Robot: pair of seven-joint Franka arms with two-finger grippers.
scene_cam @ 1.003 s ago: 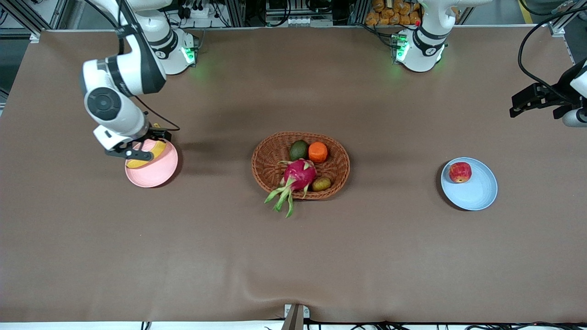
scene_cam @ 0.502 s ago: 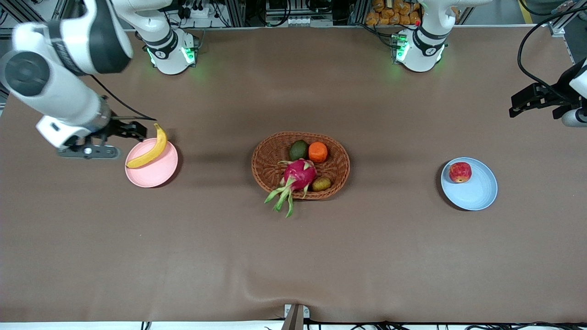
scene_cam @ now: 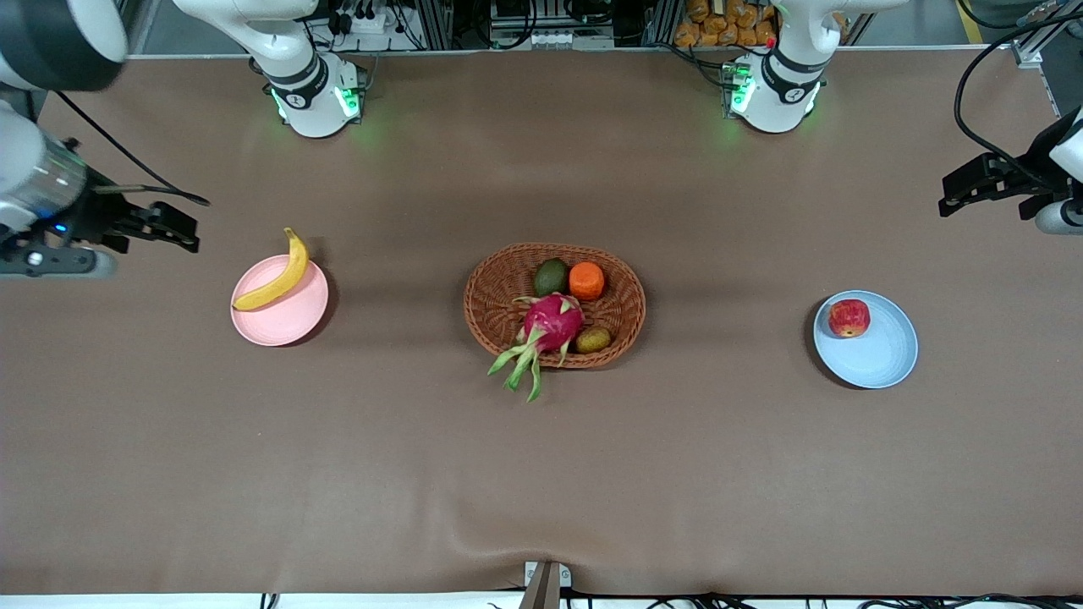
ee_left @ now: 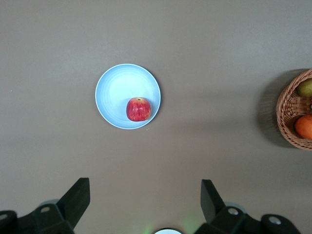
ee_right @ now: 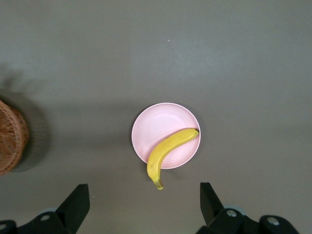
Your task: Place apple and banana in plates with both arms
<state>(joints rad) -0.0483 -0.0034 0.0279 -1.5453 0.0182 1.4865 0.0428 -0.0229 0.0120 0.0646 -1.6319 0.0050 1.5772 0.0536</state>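
The banana point(scene_cam: 275, 275) lies across the pink plate point(scene_cam: 283, 321), one end sticking out over the rim; both also show in the right wrist view, banana point(ee_right: 168, 153) and plate point(ee_right: 158, 124). The apple point(scene_cam: 849, 318) sits in the blue plate point(scene_cam: 884, 359) near its rim, as the left wrist view shows for the apple point(ee_left: 139, 109) and the plate point(ee_left: 117, 87). My right gripper point(scene_cam: 173, 228) is open and empty, up over the table at the right arm's end, apart from the pink plate point(ee_right: 145, 202). My left gripper point(scene_cam: 964, 190) is open and empty, up over the left arm's end point(ee_left: 145, 200).
A woven brown basket point(scene_cam: 499, 317) stands mid-table with a magenta dragon fruit point(scene_cam: 552, 323), an orange fruit point(scene_cam: 586, 281), an avocado point(scene_cam: 551, 277) and a small brown fruit point(scene_cam: 593, 339). The basket's edge shows in both wrist views point(ee_left: 292, 109) point(ee_right: 9, 139).
My right gripper has let go of the banana on the pink plate, risen and drawn away toward the right arm's end of the table. The left arm has not moved.
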